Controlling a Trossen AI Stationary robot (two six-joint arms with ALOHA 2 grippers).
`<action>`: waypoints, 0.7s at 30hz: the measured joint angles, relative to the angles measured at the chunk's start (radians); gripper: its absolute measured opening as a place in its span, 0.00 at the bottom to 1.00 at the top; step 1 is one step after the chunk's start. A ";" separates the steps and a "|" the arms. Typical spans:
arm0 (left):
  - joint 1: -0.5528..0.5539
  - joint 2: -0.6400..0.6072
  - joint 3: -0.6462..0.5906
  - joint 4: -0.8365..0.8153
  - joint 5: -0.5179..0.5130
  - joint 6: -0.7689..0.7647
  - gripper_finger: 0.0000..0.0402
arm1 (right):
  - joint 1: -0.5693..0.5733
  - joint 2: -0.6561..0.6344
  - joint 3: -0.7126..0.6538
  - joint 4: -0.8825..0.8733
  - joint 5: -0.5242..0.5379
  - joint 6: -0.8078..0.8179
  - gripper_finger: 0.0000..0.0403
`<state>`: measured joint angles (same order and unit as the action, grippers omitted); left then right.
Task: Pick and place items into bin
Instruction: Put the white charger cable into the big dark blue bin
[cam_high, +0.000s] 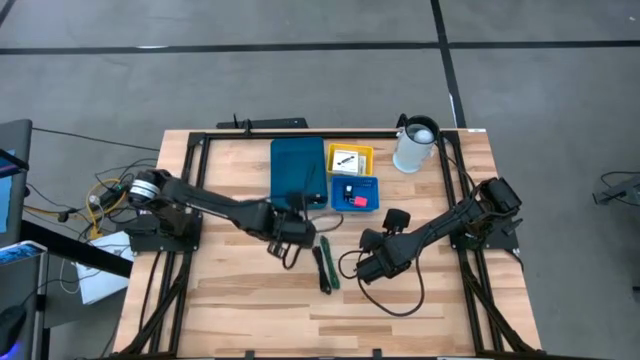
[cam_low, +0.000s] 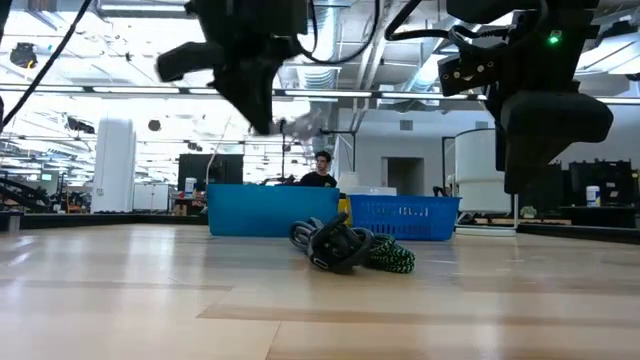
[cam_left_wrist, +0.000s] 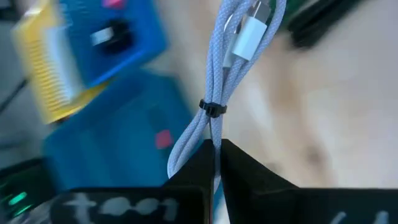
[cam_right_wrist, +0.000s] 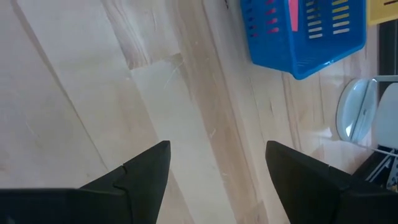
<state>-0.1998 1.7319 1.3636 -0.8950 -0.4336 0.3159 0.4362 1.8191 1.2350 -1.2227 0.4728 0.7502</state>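
Note:
My left gripper (cam_high: 296, 228) hangs above the table, just near of the long teal tray (cam_high: 298, 165), and is shut on a bundled pale grey braided cable (cam_left_wrist: 233, 68) with a white plug. A black and a green bundled cord (cam_high: 325, 263) lie side by side on the table between the grippers; they also show in the low view (cam_low: 348, 248). My right gripper (cam_right_wrist: 217, 165) is open and empty above bare wood, right of the cords. The yellow tray (cam_high: 350, 158) holds a white card. The small blue tray (cam_high: 355, 192) holds a red piece and a dark piece. My left gripper pinches one end of the cable bundle (cam_left_wrist: 214, 142) between its two fingers. The bundle runs on ahead of the fingers, along them, with a black tie (cam_left_wrist: 212, 109) around it and the white plug at its far end. It is lifted clear of the table (cam_low: 300, 125).
A white jug (cam_high: 415, 145) stands at the table's far right, beside the yellow tray. A dark frame runs along the table's edges. Bare wood lies toward the near edge. A person shows far behind the table in the low view (cam_low: 320, 170).

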 joint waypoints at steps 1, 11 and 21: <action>0.011 -0.013 0.009 -0.016 -0.038 0.011 0.00 | 0.000 0.000 0.000 0.002 0.000 0.000 0.65; 0.254 -0.076 0.031 -0.037 -0.174 0.099 0.00 | 0.010 0.000 0.000 0.039 -0.004 0.001 0.65; 0.446 -0.076 0.031 0.004 -0.020 0.152 0.11 | 0.033 0.000 0.000 0.077 -0.004 0.009 0.65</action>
<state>0.2466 1.6558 1.3941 -0.8912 -0.4540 0.4683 0.4696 1.8191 1.2350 -1.1453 0.4685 0.7593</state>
